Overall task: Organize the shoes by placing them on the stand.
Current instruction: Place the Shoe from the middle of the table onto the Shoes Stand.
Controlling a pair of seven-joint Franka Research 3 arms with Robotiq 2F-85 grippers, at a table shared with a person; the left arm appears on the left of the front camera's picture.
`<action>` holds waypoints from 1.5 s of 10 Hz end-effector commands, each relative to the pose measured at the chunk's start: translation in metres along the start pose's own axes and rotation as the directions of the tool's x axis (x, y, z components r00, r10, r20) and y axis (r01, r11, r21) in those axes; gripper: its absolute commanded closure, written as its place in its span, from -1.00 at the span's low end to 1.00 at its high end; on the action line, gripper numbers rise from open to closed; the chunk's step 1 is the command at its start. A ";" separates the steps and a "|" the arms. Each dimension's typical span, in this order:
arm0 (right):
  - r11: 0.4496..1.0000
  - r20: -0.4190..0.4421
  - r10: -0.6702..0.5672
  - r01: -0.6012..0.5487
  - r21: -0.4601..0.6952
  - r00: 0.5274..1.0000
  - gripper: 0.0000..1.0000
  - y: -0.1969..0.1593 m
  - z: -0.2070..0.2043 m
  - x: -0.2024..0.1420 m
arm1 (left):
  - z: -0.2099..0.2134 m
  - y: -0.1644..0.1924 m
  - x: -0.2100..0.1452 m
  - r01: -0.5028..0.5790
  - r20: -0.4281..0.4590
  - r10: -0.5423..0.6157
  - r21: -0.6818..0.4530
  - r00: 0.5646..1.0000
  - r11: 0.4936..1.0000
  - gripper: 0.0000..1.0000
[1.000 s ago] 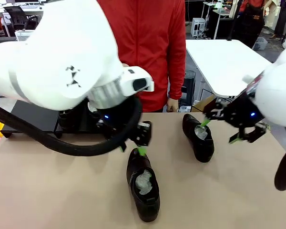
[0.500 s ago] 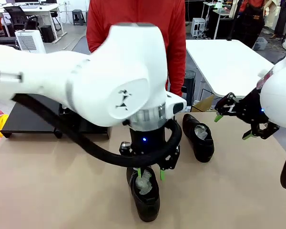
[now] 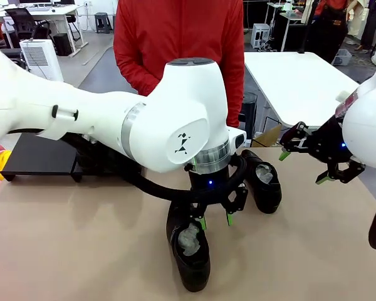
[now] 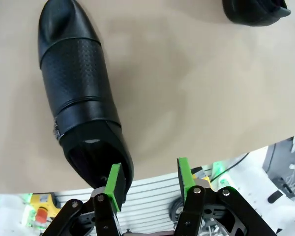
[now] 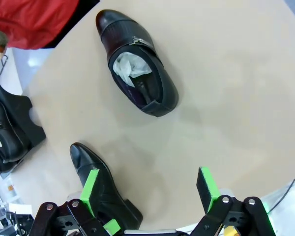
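Glossy white left arm with a small black logo, grey joint band and thick black cable. Left hand and right hand: black, green pads. The person's top is red.

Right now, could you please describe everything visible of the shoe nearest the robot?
The shoe is glossy black, leather by its look, with a pointed toe, a perforated band and a small side buckle, stuffed with white paper. It rests on its sole on the table, toe away from the robot, the left hand open by its heel.
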State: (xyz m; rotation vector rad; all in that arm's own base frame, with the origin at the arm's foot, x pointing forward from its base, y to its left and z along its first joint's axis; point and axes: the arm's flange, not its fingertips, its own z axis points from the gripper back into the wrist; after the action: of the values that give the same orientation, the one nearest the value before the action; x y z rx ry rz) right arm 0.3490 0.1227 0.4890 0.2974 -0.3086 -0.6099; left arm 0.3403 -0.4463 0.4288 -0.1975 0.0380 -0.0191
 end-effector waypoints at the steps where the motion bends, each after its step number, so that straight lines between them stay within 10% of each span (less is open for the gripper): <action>1: 1.000 -0.022 0.012 -0.012 0.027 1.000 -1.00 -0.001 0.000 0.002 | -0.012 -0.004 -0.003 -0.022 0.009 0.022 0.059 1.000 0.998 -0.15; 13: 1.000 -0.022 0.012 -0.012 0.027 1.000 -1.00 -0.001 0.000 0.002 | -0.066 0.010 0.012 -0.077 -0.034 0.085 0.193 0.996 0.978 -0.15; 15: 1.000 -0.022 0.012 -0.012 0.027 1.000 -1.00 -0.001 0.000 0.002 | -0.065 0.009 0.011 -0.029 -0.041 0.039 0.215 0.998 0.976 0.25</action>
State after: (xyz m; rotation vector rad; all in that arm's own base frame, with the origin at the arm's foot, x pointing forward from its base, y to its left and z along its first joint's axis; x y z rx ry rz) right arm 0.3491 0.1225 0.4890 0.2979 -0.3083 -0.6101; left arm 0.3450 -0.4460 0.3590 -0.0071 0.1056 0.0198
